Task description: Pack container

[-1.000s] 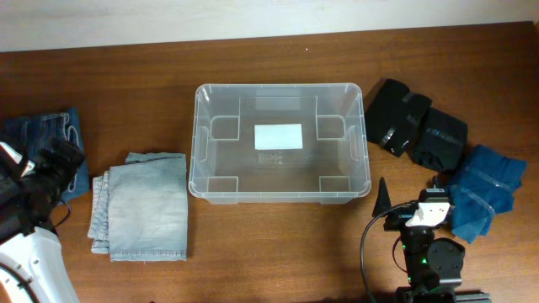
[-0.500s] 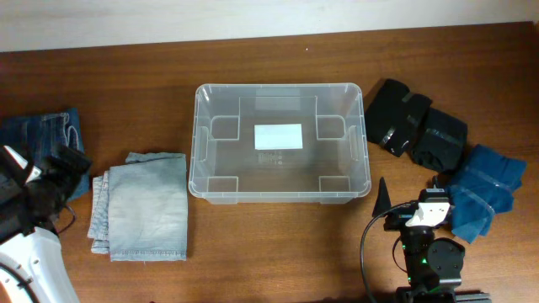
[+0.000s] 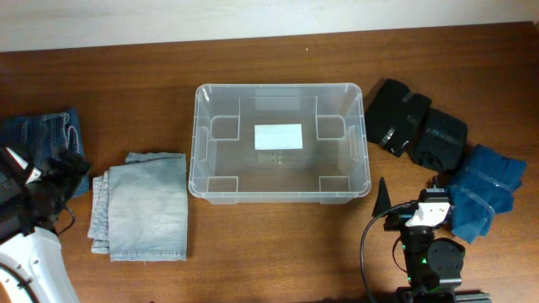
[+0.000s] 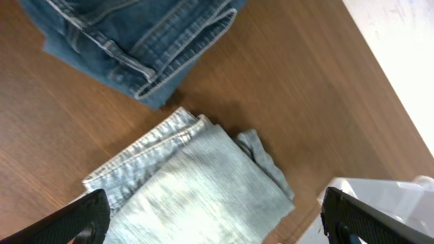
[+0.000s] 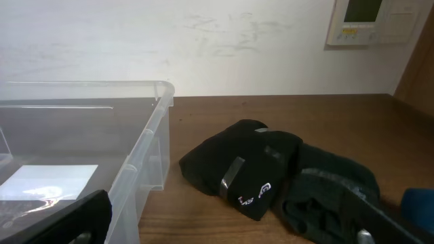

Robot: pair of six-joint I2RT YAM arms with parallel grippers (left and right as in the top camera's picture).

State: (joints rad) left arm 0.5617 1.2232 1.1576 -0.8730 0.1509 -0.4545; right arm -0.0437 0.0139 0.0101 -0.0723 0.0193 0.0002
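Observation:
The container [image 3: 195, 143], a clear rectangular tub with a white label [image 3: 278, 135] on its base, stands empty at the table's middle. To its left lie folded light-blue jeans [image 3: 141, 204]. My left gripper [image 3: 71, 172] hovers open just left of them. In the left wrist view its fingers [image 4: 81, 218] straddle the light jeans [image 4: 203, 196], with a corner of the tub [image 4: 390, 193] at the lower right. My right gripper [image 3: 410, 194] stands open near the front right. Its wrist view looks between the tub wall [image 5: 146, 146] and a black garment [image 5: 244, 166].
Folded dark-blue jeans [image 3: 38, 133] lie at the far left edge, seen also in the left wrist view as dark jeans [image 4: 135, 34]. Two black garments [image 3: 396, 116] [image 3: 442, 139] and a blue garment [image 3: 482, 189] sit right of the tub. A wall runs behind the table.
My left gripper has shifted slightly toward the table's front, uncovering a bit more of the dark-blue jeans. The right arm has not moved.

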